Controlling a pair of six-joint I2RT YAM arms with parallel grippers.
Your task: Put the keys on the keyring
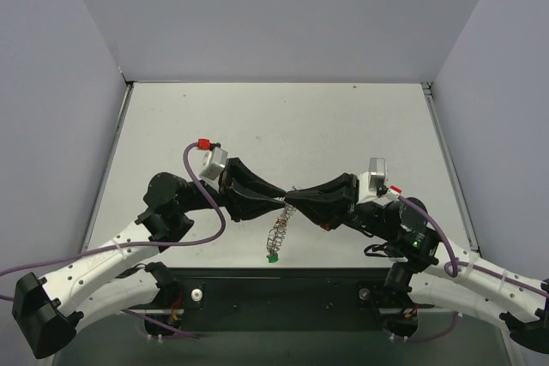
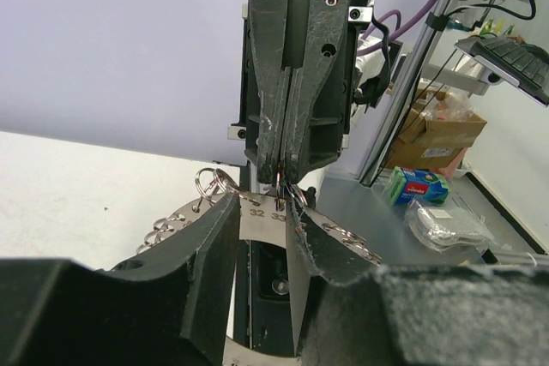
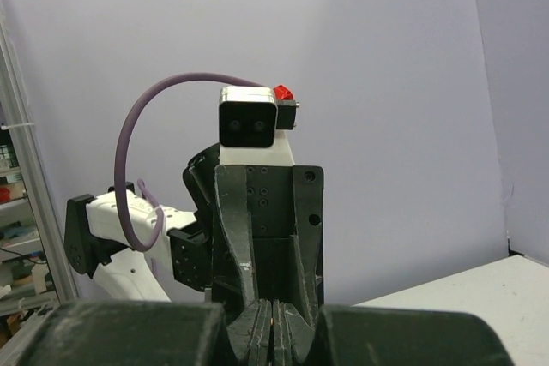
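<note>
The keyring point(image 1: 279, 227) hangs between the two arms, a green key point(image 1: 272, 256) dangling lowest; the left fingers point(image 2: 210, 250) are parted at its rim, the right fingers point(image 2: 270, 117) are pressed together against it; an uneven tug could spring it loose.

**Surroundings: bench and off-bench clutter**

White bench point(image 1: 274, 126) enclosed by plain grey walls point(image 1: 283, 15). Beyond its edge, in the left wrist view: cardboard box point(image 2: 439, 136), green packet point(image 2: 415, 184), clear plastic bag point(image 2: 448, 222), aluminium post point(image 2: 422, 66).
</note>
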